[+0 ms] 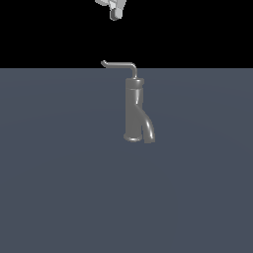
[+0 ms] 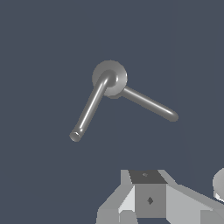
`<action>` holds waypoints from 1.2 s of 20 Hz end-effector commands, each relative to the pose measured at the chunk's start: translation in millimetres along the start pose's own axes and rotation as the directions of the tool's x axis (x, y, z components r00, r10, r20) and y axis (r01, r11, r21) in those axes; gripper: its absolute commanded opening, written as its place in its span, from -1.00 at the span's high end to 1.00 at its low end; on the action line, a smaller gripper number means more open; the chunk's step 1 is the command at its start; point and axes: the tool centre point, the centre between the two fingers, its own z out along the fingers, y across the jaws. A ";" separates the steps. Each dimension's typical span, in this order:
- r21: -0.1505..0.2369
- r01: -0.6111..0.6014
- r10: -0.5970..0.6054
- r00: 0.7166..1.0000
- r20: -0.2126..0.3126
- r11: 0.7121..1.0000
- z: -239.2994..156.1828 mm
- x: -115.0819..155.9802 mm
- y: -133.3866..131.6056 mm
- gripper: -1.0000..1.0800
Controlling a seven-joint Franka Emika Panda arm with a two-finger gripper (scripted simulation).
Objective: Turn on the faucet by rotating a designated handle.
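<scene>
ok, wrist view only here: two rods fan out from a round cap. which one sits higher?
Observer: The handle sits on top of the faucet. The spout branches off around the body's upper middle.
Operator: gripper touching anything?
Observer: No. The gripper hangs well above the handle, at the exterior view's top edge.
Operator: which way does the handle point?
Observer: Toward the exterior view's left, with its tip upturned.

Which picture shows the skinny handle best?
The exterior view: the handle shows from the side, with its bend and upturned tip, atop the faucet. The wrist view looks down from above, so the handle is just one of two rods; its bend is hidden.
</scene>
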 end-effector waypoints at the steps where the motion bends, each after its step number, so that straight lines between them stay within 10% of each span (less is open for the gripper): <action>1: -0.004 -0.066 0.066 0.998 -0.010 0.998 11.9 7.4 -15.1 1.00; 24: 0.010 -0.452 0.450 0.884 -0.131 0.892 104.7 43.1 -107.0 1.00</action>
